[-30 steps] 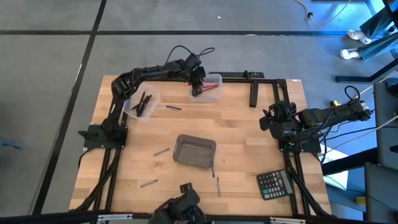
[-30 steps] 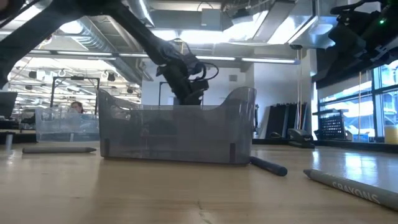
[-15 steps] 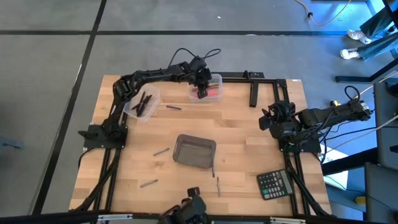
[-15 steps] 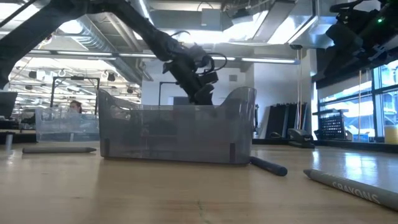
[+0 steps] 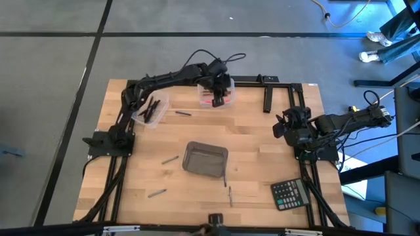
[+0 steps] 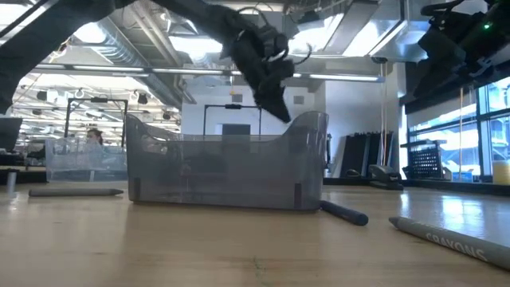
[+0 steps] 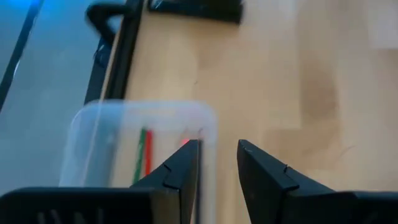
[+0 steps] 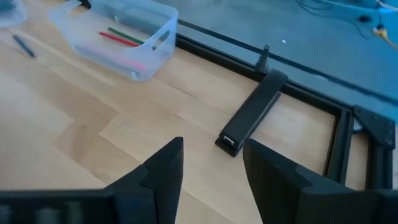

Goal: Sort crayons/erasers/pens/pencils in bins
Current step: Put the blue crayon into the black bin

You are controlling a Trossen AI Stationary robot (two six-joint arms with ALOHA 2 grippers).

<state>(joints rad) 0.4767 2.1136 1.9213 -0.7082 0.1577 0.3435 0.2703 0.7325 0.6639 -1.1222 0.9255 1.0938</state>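
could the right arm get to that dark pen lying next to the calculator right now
Probably yes. The right gripper waits open at the table's right edge, and only bare wood lies between it and the pen left of the calculator.

High view was set overhead, facing down at a slant, whole table (image 5: 262,141) covered. Low view was placed at tabletop height, close in front of the smoky grey bin (image 6: 227,163), facing the room. Left wrist view was held close above the clear bin (image 7: 99,134); the same bin (image 8: 118,37) was seen farther off in the right wrist view.
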